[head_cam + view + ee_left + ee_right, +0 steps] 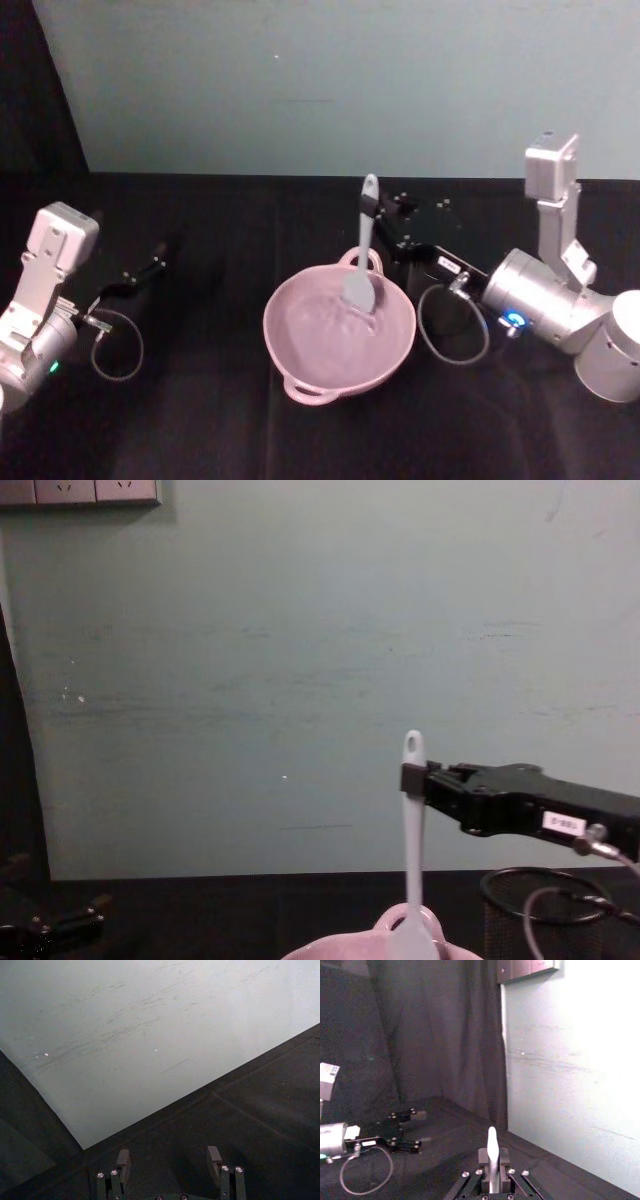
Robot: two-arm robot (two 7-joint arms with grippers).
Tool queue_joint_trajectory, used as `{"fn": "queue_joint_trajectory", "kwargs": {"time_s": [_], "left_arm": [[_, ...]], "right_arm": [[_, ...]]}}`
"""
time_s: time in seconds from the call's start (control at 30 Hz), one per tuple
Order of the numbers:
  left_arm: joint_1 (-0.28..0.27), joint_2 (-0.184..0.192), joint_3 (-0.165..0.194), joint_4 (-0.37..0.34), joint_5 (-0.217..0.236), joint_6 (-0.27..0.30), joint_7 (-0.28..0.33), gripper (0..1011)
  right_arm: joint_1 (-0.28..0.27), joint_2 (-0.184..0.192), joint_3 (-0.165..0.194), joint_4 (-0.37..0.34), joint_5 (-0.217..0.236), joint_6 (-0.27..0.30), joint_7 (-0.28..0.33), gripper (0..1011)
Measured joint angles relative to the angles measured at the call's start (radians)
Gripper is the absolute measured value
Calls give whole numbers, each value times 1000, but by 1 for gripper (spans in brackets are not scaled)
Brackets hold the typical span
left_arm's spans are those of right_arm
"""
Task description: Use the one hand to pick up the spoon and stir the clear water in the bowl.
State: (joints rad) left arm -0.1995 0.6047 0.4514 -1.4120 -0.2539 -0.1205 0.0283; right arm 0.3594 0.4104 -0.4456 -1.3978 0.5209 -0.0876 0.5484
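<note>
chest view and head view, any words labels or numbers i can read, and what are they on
The white label on the right gripper, which is shut on the spoon: dark characters, too blurred to read.
Nothing else carries text: none on the spoon or the bowl.

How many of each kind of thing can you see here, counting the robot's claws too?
spoon: 1
bowl: 1
mesh cup: 1
claws: 2, the left claw and the right claw
Total: 5
</note>
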Motion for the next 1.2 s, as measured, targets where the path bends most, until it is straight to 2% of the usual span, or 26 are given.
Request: {"fn": "queue_joint_trajectory", "kwargs": {"time_s": [0.2,0.33,0.53,0.7,0.9,1.2], "left_arm": [[0,0,0,0,0,0,0,1005],[0,0,0,0,0,0,0,1005],[0,0,0,0,0,0,0,1005],[0,0,0,0,0,0,0,1005],[0,0,0,0,0,0,0,1005],[0,0,0,0,0,0,0,1005]], "right_arm": [[-28,23,21,-36,1,5,-3,121],[-43,29,22,-57,2,11,0,120],[-76,28,-8,-111,4,24,19,121],[-84,17,-33,-128,3,24,28,121],[-70,-5,-57,-120,2,22,37,120],[-12,-48,-71,-35,-2,5,41,121]]}}
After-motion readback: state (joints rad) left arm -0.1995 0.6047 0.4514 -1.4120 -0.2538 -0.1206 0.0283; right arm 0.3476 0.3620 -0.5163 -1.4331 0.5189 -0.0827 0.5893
